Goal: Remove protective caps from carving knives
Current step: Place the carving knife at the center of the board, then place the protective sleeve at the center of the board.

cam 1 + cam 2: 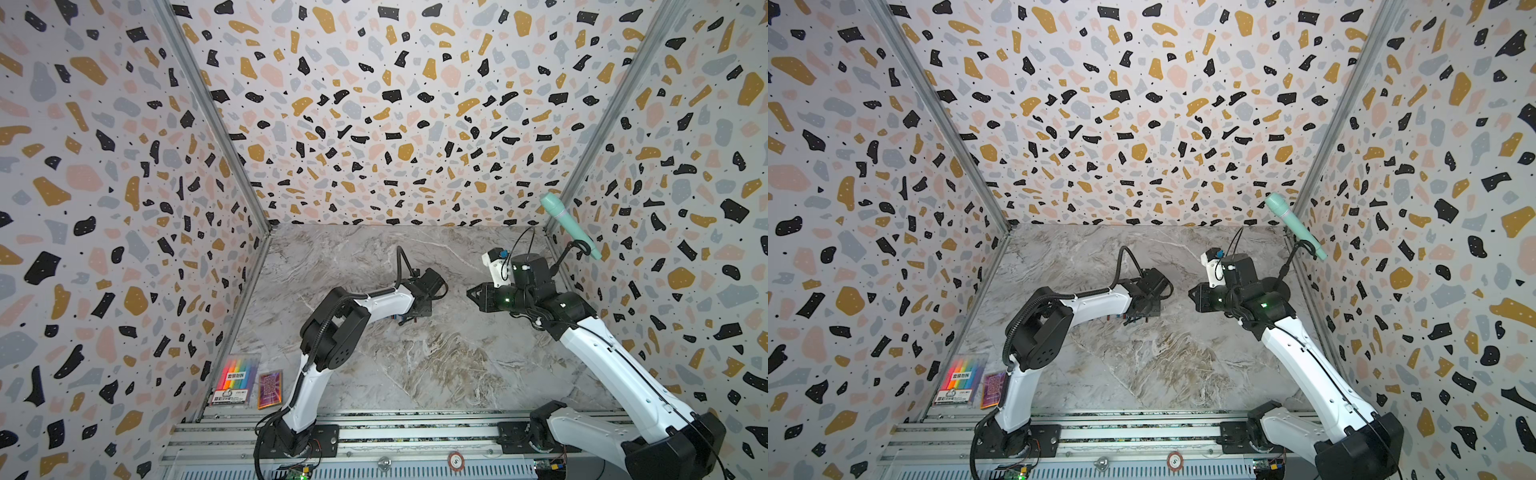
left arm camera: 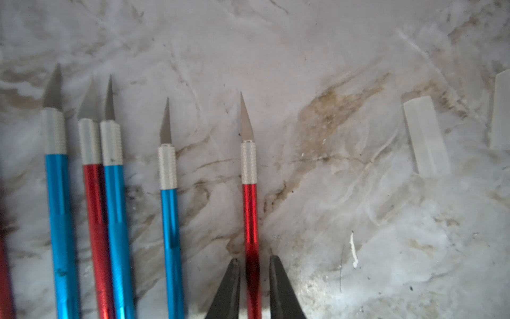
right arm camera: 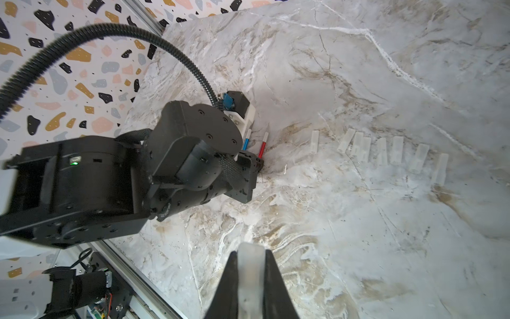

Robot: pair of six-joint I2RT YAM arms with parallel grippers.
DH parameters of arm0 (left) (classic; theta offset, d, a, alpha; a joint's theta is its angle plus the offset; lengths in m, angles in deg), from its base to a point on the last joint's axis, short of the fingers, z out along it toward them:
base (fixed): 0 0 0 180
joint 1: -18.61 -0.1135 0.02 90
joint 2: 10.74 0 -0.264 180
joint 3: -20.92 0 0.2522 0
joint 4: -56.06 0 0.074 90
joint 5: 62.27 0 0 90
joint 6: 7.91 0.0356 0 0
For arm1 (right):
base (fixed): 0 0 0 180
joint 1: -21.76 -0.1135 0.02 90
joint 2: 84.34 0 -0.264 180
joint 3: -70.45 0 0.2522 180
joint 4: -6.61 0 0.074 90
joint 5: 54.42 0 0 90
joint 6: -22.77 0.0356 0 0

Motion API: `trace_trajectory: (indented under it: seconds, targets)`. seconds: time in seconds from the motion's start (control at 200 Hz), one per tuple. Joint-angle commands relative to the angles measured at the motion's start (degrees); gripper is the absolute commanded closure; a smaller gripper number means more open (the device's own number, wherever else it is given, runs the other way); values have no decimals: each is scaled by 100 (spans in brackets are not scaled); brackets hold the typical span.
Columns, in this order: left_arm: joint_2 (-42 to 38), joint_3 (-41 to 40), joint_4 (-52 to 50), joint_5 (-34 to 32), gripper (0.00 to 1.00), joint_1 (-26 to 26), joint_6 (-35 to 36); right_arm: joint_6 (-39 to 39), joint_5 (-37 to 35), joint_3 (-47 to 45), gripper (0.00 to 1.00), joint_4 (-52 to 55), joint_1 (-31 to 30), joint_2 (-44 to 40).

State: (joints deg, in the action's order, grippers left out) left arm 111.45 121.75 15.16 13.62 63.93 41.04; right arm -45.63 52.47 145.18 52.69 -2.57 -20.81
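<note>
Currently the left gripper (image 2: pixel 254 259) is hanging low over the middle of the marble table (image 1: pixel 436 374). Its jaws are standing slightly apart and straddling the shaft of a red knife (image 2: pixel 249 215) without touching it, and a thin gap is showing on either side of the shaft. That red knife is lying flat on the table, its bare grey blade pointing away from the gripper.

Several other carving knives are lying parallel to it on the side away from the right arm, the nearest four with their blades uncovered. A blue knife (image 2: pixel 169 221) is lying near the red one. Further along, a second blue knife (image 2: pixel 117 221) and a second red knife (image 2: pixel 95 221) are touching each other. A third blue knife (image 2: pixel 59 221) is lying just beyond them.

Meanwhile the right gripper (image 3: pixel 250 252) is hovering to the right of the left one, raised off the table. It is pinching a cloudy clear cap (image 3: pixel 249 276) between its fingers.

Eight loose caps (image 3: pixel 382 150) are lying on the table in a rough row that is running off to the right of the knives. The closest cap (image 3: pixel 314 142) is lying well apart from the red knife's blade.
</note>
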Motion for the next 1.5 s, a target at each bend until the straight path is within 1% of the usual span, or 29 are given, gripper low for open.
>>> trace_trajectory:
  seconds: [0.0, 0.065, 0.115, 0.165, 0.26, 0.31, 0.365, 0.415, 0.446, 0.521, 0.651, 0.736, 0.751, 0.786, 0.866, 0.951, 0.971, 1.016, 1.151, 1.246, 1.362, 1.497]
  targets:
    - [-91, 263, -404, -121, 76, -78, 135, -222, -242, 199, 100, 340, 52, 227]
    - [-218, 534, -568, -178, 71, -109, 200, -313, -246, 315, 100, 479, 151, 478]
    - [-278, 847, -765, -298, 66, -120, 279, -424, -401, 487, 100, 641, 192, 723]
    - [-318, 1234, -1008, -361, 64, -136, 356, -524, -701, 748, 100, 848, 197, 1051]
    - [-416, 2007, -1445, -447, 61, -171, 534, -690, -975, 1204, 100, 1062, 223, 1684]
    - [-529, 2376, -1624, -538, 58, -169, 627, -708, -1259, 1441, 100, 1143, 188, 2012]
    - [-743, 2608, -1722, -637, 55, -180, 706, -720, -1558, 1689, 100, 1154, 121, 2365]
    - [-1026, 2625, -1695, -745, 52, -183, 794, -732, -1688, 1909, 100, 1171, 72, 2731]
    - [-1225, 2545, -1646, -859, 50, -182, 823, -734, -1751, 2070, 100, 1204, 43, 2956]
    - [-1839, 2104, -1394, -1126, 43, -183, 965, -706, -2055, 2390, 100, 1209, -63, 3512]
    - [-3042, 791, -711, -1572, 34, -199, 1139, -671, -2187, 2790, 100, 1086, -140, 4276]
    - [-3783, -36, -345, -1687, 29, -191, 1248, -759, -2312, 2956, 100, 922, -124, 4713]
    - [-3907, -171, -281, -1695, 26, -197, 1273, -769, -2339, 3005, 100, 933, -119, 4806]
    - [-4182, -465, -170, -1735, 24, -199, 1326, -785, -2393, 3133, 100, 977, -95, 5015]
    - [-4784, -1067, 3, -1886, 14, -194, 1373, -777, -2219, 3512, 100, 1162, -21, 5484]
    - [-5375, -1613, 150, -2017, 12, -194, 1476, -806, -2259, 3784, 100, 1209, -27, 5784]
    - [-5503, -1722, 175, -2055, 9, -191, 1492, -816, -2253, 3849, 100, 1222, -32, 5830]
    - [-5766, -1942, 222, -2102, 8, -195, 1536, -842, -2225, 3970, 100, 1241, -42, 5929]
    - [-6280, -2369, 146, -2227, 7, -192, 1566, -846, -2355, 4361, 100, 1512, -51, 6314]
    - [-6488, -2564, 78, -2228, 6, -192, 1547, -841, -2304, 4399, 100, 1528, -92, 6450]
    - [-6602, -2693, 33, -2284, 6, -198, 1540, -736, -2379, 4375, 100, 1499, -176, 6450]
    - [-6550, -2710, 9, -2225, 6, -194, 1534, -528, -2324, 4374, 100, 1572, -213, 6421]
